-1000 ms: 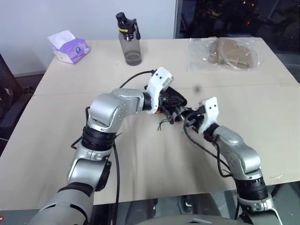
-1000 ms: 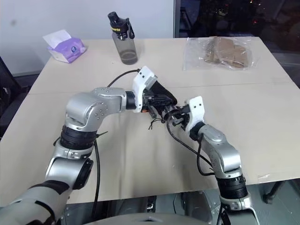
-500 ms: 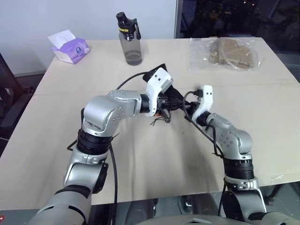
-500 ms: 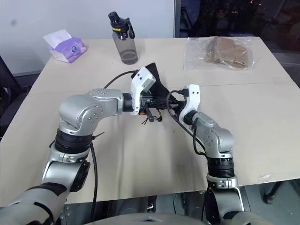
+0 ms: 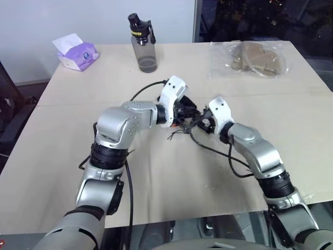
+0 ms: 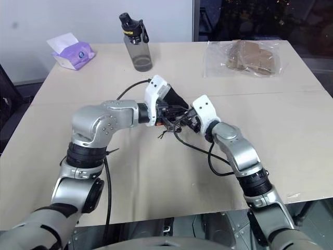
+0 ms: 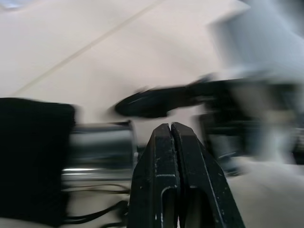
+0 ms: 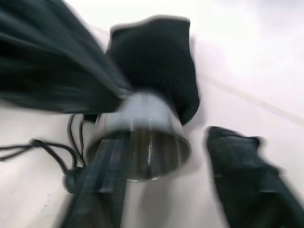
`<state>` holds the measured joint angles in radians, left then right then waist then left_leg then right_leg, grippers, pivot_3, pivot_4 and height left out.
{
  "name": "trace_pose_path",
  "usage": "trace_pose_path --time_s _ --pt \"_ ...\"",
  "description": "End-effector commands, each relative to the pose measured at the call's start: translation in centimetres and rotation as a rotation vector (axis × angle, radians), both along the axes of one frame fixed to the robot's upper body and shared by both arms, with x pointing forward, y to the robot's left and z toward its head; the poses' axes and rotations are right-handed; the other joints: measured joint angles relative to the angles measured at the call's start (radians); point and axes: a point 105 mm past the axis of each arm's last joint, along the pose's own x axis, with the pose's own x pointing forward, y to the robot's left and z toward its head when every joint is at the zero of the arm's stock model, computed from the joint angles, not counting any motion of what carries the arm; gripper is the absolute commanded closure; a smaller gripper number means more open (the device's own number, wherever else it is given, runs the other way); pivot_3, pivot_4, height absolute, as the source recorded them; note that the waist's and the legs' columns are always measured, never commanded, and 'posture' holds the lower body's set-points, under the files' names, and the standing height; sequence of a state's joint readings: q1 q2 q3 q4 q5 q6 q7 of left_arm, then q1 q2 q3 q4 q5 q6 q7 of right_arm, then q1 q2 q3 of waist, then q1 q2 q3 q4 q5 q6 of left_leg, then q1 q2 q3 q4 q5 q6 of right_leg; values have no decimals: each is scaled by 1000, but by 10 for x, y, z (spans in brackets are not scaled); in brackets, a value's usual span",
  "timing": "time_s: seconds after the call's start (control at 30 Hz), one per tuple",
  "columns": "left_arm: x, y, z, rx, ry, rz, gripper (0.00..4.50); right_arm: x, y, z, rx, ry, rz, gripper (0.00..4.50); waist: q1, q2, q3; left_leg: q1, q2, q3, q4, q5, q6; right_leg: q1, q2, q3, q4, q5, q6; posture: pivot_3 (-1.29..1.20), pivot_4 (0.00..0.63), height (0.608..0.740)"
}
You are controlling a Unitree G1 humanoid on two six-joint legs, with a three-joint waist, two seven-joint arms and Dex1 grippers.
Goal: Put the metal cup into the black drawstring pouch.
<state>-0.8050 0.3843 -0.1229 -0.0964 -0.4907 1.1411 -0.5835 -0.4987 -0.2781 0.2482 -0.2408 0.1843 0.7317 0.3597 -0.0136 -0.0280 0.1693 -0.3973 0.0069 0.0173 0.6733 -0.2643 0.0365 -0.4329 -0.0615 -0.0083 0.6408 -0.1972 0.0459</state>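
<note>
Even soft light; blurred wrist views

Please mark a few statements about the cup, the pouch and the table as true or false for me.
1. The cup is partly inside the pouch. True: its closed end is in the fabric and its open rim sticks out.
2. The left pincer is open wide. False: its fingers are pressed together.
3. The bottle lies on its side. False: it stands upright at the far side of the table.
4. The right pincer has one finger on each side of the cup's rim. True.
5. The tissue pack sits beside the plastic bag. False: they are near opposite far corners.
</note>
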Motion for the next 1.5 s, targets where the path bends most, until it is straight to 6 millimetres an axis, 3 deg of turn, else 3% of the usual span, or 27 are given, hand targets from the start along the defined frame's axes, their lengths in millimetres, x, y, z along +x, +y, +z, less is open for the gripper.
trace_pose_path --time_s 0.03,0.1,0.2,0.33,0.43,0.57,0.77,0.97,1.27,1.3,1.33,1.37,1.5 --pt "12 7 22 -37 -83 47 4500 -18 -10 26 50 -48 40 1093 1 0 0 0 0 0 0 0 0 0 0 0 0 0 0 0 150 740" --pt "16 10 26 -42 -95 60 4500 -24 -20 33 70 -53 33 1093 3 0 0 0 0 -1 0 0 0 0 0 -1 0 0 0 0 150 740" --pt "21 12 40 -101 -166 45 4500 -32 -28 27 73 -26 12 80 2 0 0 0 0 -1 0 0 0 0 0 -1 0 0 0 0 150 740" --pt "17 16 44 -94 -226 -35 4500 -42 -20 9 78 33 33 80 -2 0 0 0 0 0 0 0 0 0 0 -1 0 0 0 0 150 740" --pt "2 18 37 -13 -253 -121 3242 -42 -15 -8 86 66 15 0 -5 0 0 0 1 -1 0 0 0 0 1 0 0 0 0 0 150 740" --pt "2 23 18 171 -365 -112 1418 -36 -17 -12 80 42 -22 0 2 0 0 0 1 0 -1 0 0 0 1 0 0 0 0 0 150 740" --pt "12 30 -8 406 -540 -47 1418 -31 -16 -12 50 10 -35 0 3 0 0 0 -1 1 0 0 0 0 -1 0 0 0 0 0 150 740" --pt "22 36 -13 484 -597 3 1418 -29 -18 -12 41 -2 -43 0 3 0 0 0 0 0 0 0 0 0 0 0 0 0 0 0 150 740" --pt "35 27 -24 568 -651 -2 1418 -27 -20 -9 37 -14 -55 0 3 0 0 0 0 0 0 0 0 0 0 -1 0 0 0 0 150 740" --pt "35 26 -25 565 -645 -10 1923 -26 -20 -8 33 -19 -58 0 3 0 0 0 0 0 0 0 0 0 0 -1 0 0 0 0 150 740" --pt "35 25 -26 559 -643 -11 1988 -25 -21 -9 22 -25 -63 0 3 0 0 0 0 0 0 0 0 0 0 -1 0 0 0 0 150 740" --pt "35 24 -27 552 -636 -18 2398 -23 -22 -9 9 -32 -68 0 3 0 0 0 0 0 0 0 0 0 0 -1 0 0 0 0 150 740" --pt "36 25 -27 554 -639 -29 4326 -8 -30 -10 -52 -68 -100 0 1 0 0 0 0 0 0 0 0 0 0 0 0 0 0 0 150 740"
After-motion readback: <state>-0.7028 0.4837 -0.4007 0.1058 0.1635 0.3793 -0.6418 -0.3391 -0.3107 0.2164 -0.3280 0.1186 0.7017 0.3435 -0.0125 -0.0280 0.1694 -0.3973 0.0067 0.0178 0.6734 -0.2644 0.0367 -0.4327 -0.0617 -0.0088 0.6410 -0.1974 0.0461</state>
